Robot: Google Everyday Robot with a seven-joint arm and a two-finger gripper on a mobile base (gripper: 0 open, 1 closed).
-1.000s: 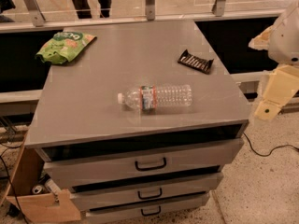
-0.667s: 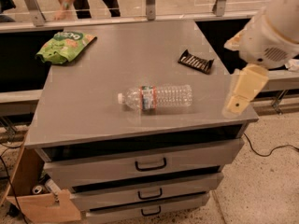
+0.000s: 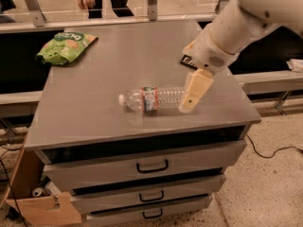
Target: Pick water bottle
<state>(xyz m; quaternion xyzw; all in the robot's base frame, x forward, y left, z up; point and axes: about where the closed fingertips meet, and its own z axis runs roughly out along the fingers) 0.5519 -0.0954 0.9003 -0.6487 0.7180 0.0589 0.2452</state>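
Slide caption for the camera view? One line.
Pincer at the base end of a water bottle lying sideways on a grey drawer cabinet, green snack bag at back left.

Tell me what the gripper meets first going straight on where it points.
Probably the base end of the clear ribbed plastic water bottle on the grey cabinet top; the cream gripper overlaps it, depth unclear.

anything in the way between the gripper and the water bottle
Nothing visible. The gripper hangs at the base end of the clear ribbed plastic water bottle, lying on its side; the green snack bag sits far off.
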